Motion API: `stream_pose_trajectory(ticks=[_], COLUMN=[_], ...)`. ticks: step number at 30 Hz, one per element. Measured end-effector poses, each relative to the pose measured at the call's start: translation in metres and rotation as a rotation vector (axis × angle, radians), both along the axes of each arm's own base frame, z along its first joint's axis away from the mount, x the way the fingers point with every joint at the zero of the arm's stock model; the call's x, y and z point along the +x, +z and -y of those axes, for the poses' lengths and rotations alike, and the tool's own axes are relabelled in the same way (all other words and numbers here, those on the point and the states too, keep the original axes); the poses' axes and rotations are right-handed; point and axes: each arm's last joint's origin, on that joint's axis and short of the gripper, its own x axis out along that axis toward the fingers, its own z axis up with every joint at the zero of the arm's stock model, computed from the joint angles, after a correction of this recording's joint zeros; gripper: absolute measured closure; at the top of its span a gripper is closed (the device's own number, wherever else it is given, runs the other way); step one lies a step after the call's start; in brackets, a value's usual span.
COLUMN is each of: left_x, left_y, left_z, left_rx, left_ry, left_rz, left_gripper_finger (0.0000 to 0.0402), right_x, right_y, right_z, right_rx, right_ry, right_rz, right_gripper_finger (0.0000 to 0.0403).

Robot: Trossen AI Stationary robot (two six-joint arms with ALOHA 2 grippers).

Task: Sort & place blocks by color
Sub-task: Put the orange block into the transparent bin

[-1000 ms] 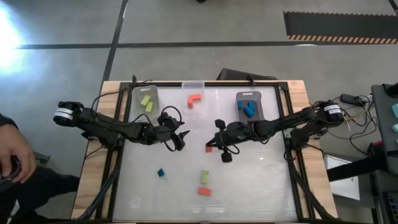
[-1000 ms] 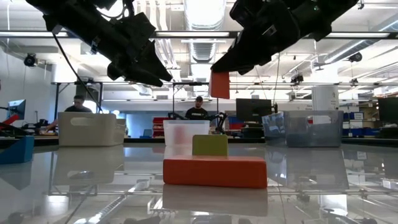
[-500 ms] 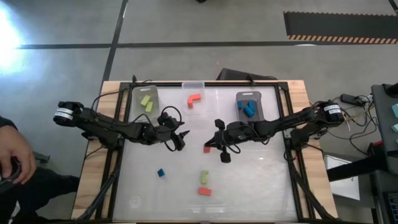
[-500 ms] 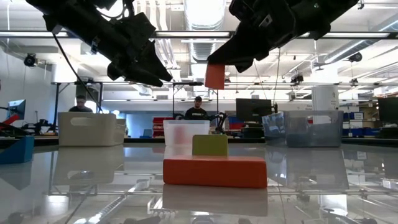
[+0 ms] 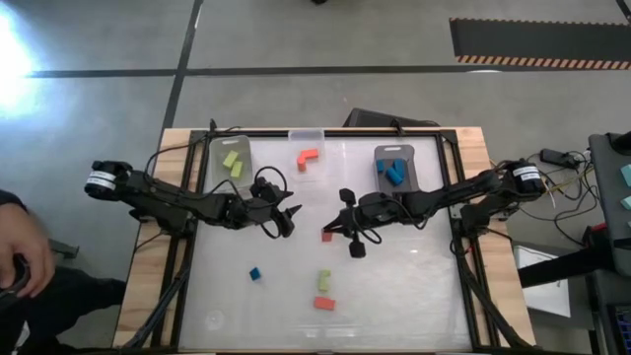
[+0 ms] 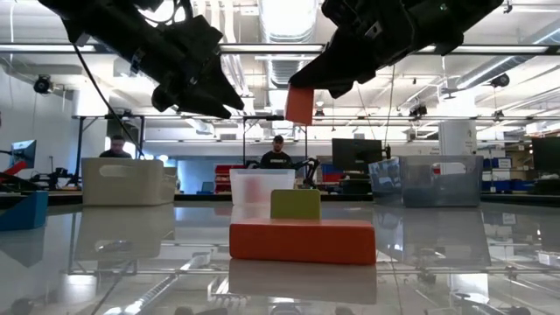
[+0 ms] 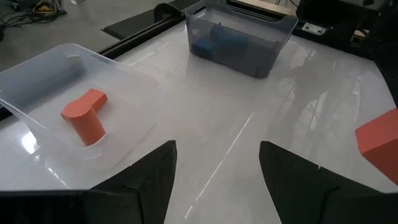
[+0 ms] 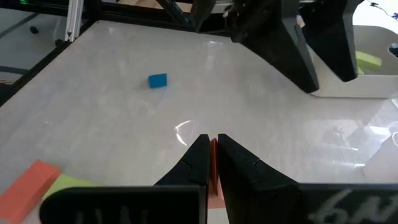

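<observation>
Carrying a small orange-red block [image 5: 326, 236] pinched tight between its fingers, the right gripper [image 5: 333, 233] has drifted a little toward the table's middle over the last second, and in the low view the block [image 6: 299, 105] hangs well above the glass, a touch further toward the left arm than it was. That drift points it toward the clear bin [image 5: 308, 148] at the back centre, where two orange-red pieces already lie, so I judge this to be the carry leg of a sort, with the drop not yet made.

The left gripper [image 5: 288, 219] hovers just left of centre with its fingers spread and nothing between them, having barely shifted; its wrist view shows the clear bin and the carried block [image 7: 379, 143] off to one side.

The green pieces [image 5: 233, 163] sit in the left bin, the blue ones [image 5: 392, 171] in the grey bin at the right. Loose on the table are a blue block [image 5: 254, 274], a lime green block [image 5: 323, 281] and an orange-red bar [image 5: 323, 304] just beside it, so several picks look to remain.
</observation>
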Motion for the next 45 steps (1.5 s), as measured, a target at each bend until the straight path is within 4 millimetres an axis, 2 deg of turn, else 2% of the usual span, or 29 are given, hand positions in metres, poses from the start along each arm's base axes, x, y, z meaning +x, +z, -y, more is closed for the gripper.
stream_pose_trajectory(ticks=[11, 28, 36, 45], left_x=[0.002, 0.002, 0.002, 0.002], left_y=[0.002, 0.002, 0.002, 0.002], left_z=[0.000, 0.000, 0.000, -0.001], left_rx=[-0.007, -0.006, 0.003, 0.005], left_ry=[0.002, 0.002, 0.006, 0.009], left_rz=[0.033, 0.032, 0.029, 0.029], left_gripper_finger=[0.0187, 0.0187, 0.0187, 0.0187], right_x=[-0.010, -0.011, -0.018, -0.029], right_y=[-0.017, -0.020, 0.001, 0.024], right_z=[-0.006, -0.006, -0.004, 0.002], right_rx=[0.018, 0.036, 0.063, 0.046], right_ry=[0.002, -0.007, -0.025, -0.158], right_rz=[-0.034, -0.036, 0.005, 0.069], right_gripper_finger=[0.0391, 0.0391, 0.0391, 0.0391])
